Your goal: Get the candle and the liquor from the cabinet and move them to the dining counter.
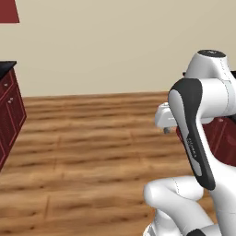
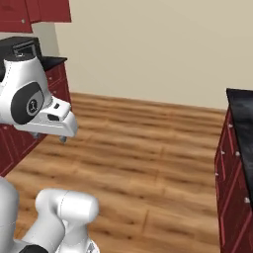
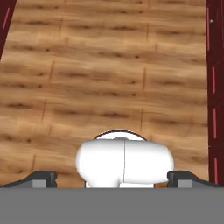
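**Parked over bare floor, claw wide and holding nothing**

I've got the gripper (image 3: 112, 179) pointed down at the wooden floor (image 3: 109, 78), fingertips (image 3: 43, 178) spread wide at the bottom corners of the hand view, nothing between them. Far left in the right base view I can see a corner of the red wall cabinet (image 2: 34, 12) above a black appliance (image 2: 20, 48). On the right there's a black-topped counter (image 2: 242, 123) on a red base. I can't spot the candle or liquor from here.
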